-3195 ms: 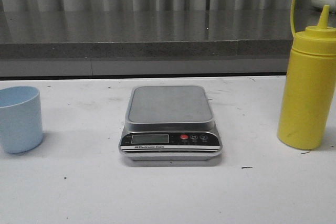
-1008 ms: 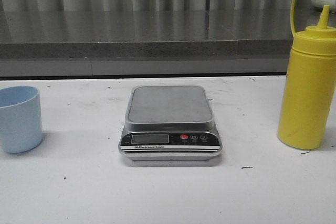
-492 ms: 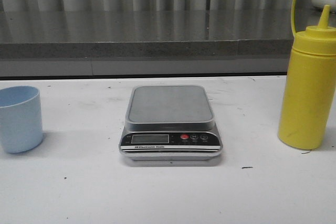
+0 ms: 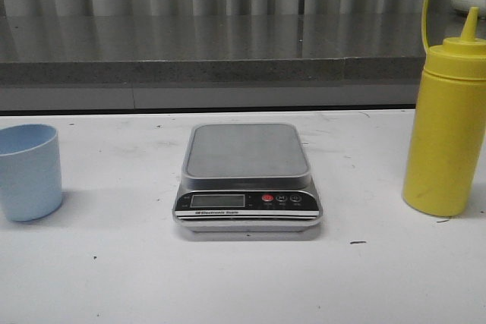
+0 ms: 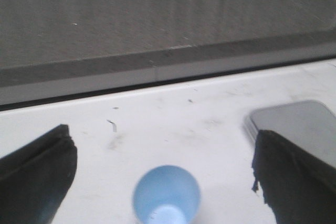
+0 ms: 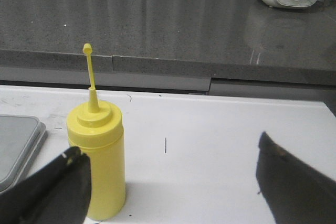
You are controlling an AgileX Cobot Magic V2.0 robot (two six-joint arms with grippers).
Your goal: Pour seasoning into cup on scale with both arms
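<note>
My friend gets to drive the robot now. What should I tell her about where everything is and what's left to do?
Left gripper: open, holding nothing, with the cup between its fingers' line of approach.
Right gripper: open, holding nothing, facing the bottle.
Cup: upright on the table, left of the scale, not on it.
Bottle: upright on the table, right of the scale, cap off its nozzle.
Scale: platform bare.
Done: nothing yet.
Left: grab the cup, put it on the scale, grab the bottle, pour into the cup.
</note>
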